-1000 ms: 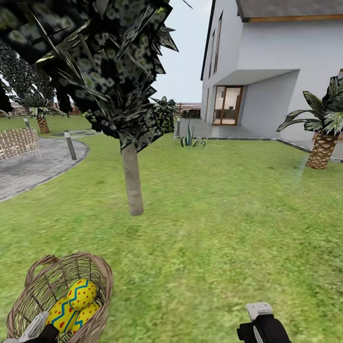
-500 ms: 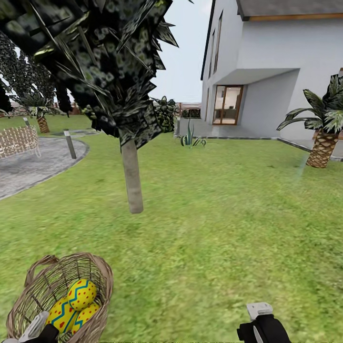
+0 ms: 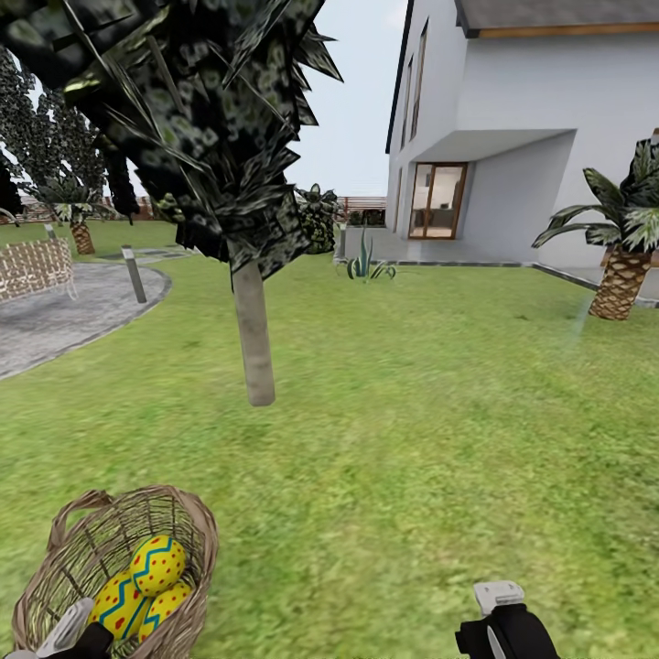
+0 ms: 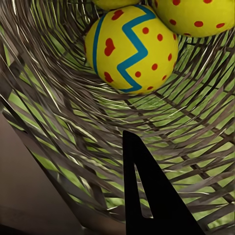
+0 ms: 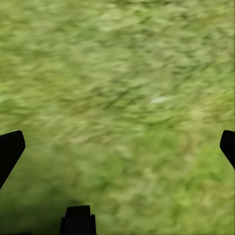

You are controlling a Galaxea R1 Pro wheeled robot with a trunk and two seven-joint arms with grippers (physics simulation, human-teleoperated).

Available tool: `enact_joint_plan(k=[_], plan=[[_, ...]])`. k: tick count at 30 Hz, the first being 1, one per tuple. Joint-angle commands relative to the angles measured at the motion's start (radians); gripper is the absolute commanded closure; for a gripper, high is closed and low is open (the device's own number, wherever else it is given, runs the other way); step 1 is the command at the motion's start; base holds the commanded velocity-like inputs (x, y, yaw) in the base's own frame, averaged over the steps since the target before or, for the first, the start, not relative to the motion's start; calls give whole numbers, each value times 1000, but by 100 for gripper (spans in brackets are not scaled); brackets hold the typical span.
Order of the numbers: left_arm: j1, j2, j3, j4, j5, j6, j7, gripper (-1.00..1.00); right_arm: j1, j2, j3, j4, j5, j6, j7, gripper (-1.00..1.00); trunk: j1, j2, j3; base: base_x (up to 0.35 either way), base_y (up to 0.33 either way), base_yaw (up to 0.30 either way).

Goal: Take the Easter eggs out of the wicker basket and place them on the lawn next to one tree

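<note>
The wicker basket sits at the lower left of the head view, tilted, held above the lawn. It holds three yellow Easter eggs with blue zigzags and red dots. My left gripper is at the basket's near rim and grips its wall. In the left wrist view one black finger reaches inside the weave below an egg. The tree stands ahead with a pale trunk and a dark crown. My right gripper hangs open over bare grass.
A grey paved round area with a woven bench and a short post lies at the left. A palm stands at the right before the white house. A spiky plant grows further back.
The view has shifted a little: the tree trunk sits slightly higher in the picture. The basket, eggs and both grippers keep their places in the picture.
</note>
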Motion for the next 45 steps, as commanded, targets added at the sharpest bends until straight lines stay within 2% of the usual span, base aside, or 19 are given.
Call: enact_joint_plan(k=[1, 34, 45], plan=[[-1, 0, 2, -2, 18, 3, 8, 100, -1, 0, 0, -1, 7, 5, 2, -100, 4, -8, -4, 0, 0, 0], [-1, 0, 2, -2, 18, 3, 8, 100, -1, 1, 8, 1, 7, 6, 2, -100, 130, -239, -108, 0, 0, 0], [-1, 0, 2, -3, 17, 4, 8, 100, -1, 1, 7, 3, 8, 6, 3, -100, 130, -239, -108, 0, 0, 0]])
